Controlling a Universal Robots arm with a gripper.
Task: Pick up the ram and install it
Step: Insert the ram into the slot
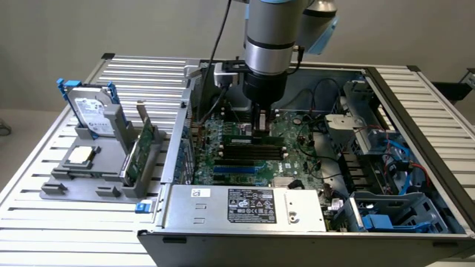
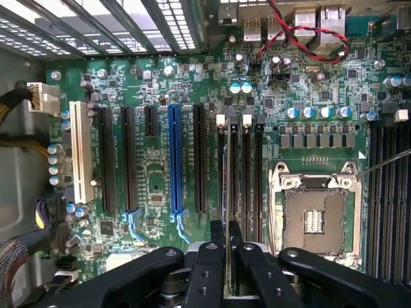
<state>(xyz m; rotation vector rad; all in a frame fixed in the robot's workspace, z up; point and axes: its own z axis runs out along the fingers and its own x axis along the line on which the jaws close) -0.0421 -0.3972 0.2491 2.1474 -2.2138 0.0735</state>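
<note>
Green ram (image 2: 228, 173), pinched edge-on between narrow black fingers (image 2: 210, 263), stands upright along the black slots (image 2: 246, 173) beside the socket (image 2: 314, 218), lined up to press straight down.

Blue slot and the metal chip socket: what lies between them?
Wrist view: a black slot, then the memory slots, with the gripper holding the ram edge-on at them.

Thin ram (image 2: 228, 186) upright, edge-on, seemingly over a black motherboard slot (image 2: 221, 167).
</note>
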